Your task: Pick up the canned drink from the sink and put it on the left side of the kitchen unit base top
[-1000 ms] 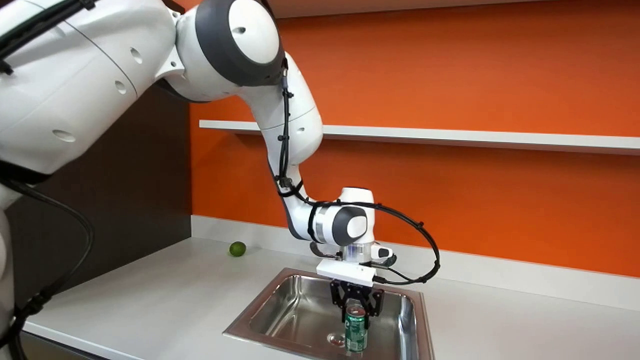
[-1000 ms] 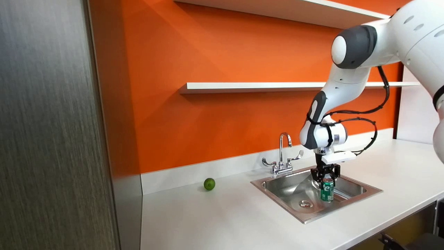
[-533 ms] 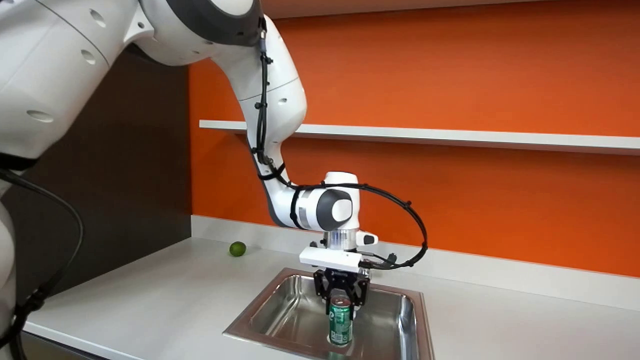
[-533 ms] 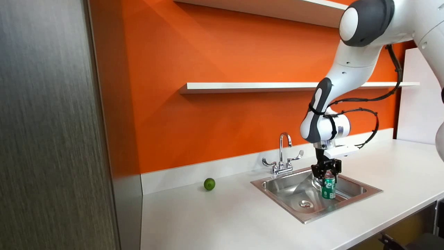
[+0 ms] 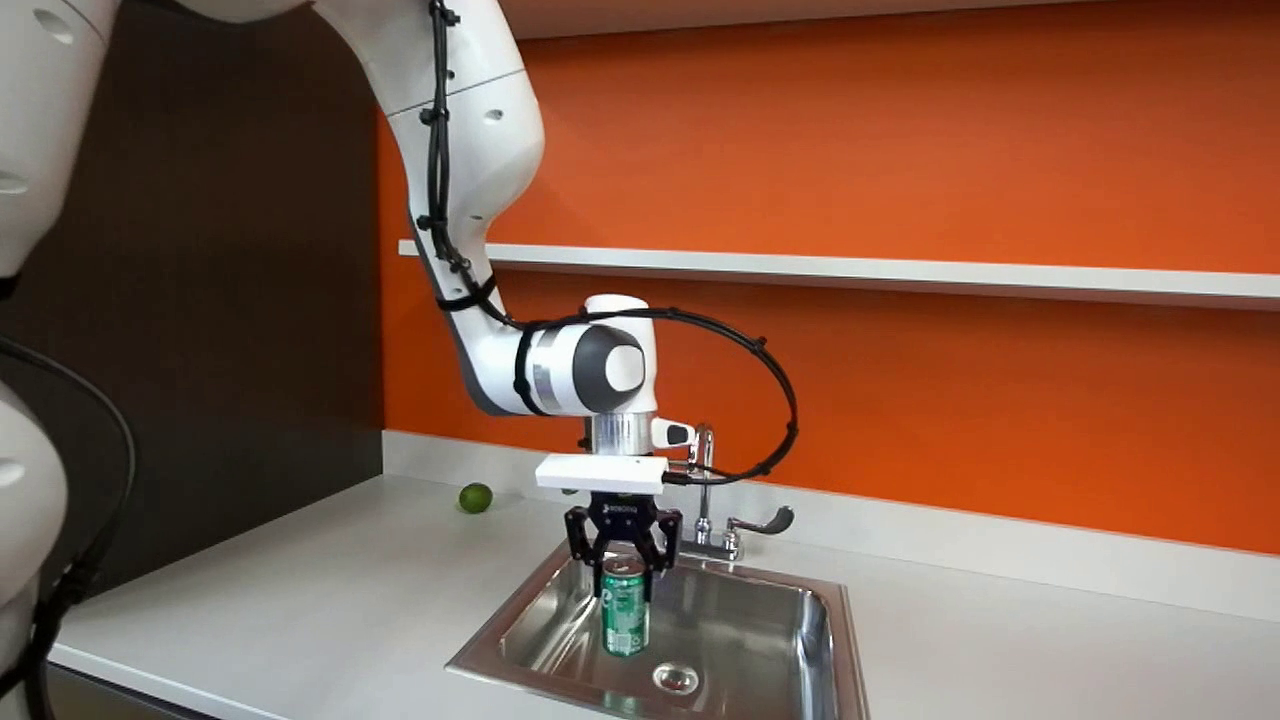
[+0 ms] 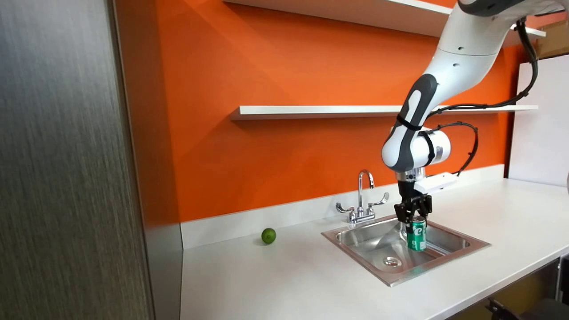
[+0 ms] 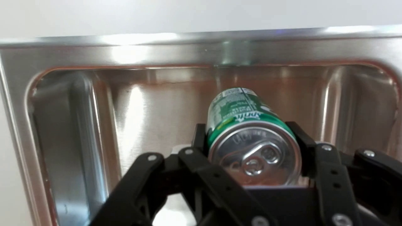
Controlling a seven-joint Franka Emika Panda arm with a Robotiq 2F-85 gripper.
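Observation:
The green canned drink [image 5: 625, 612] is upright between the black fingers of my gripper [image 5: 624, 582]. The gripper is shut on the upper part of the can, one finger on each side. In both exterior views the can [image 6: 417, 235] hangs over the sink [image 6: 364, 258], apparently lifted off its floor. In the wrist view the can's silvery top [image 7: 254, 157] faces the camera, with the fingers [image 7: 249, 138] touching its sides. The sink rim [image 5: 520, 675] lies around it. The kitchen unit base top [image 5: 330, 590] extends on both sides of the sink.
A chrome faucet [image 6: 361, 195] with two handles stands behind the sink. A small green ball-shaped object [image 5: 475, 498] lies on the counter near the back wall. A white wall shelf [image 6: 311, 111] runs above. A dark tall panel [image 5: 220, 300] borders the counter's end.
My arm has moved with the can held in the gripper: up and to the left in an exterior view. The drain and the faucet, covered before there, now show.

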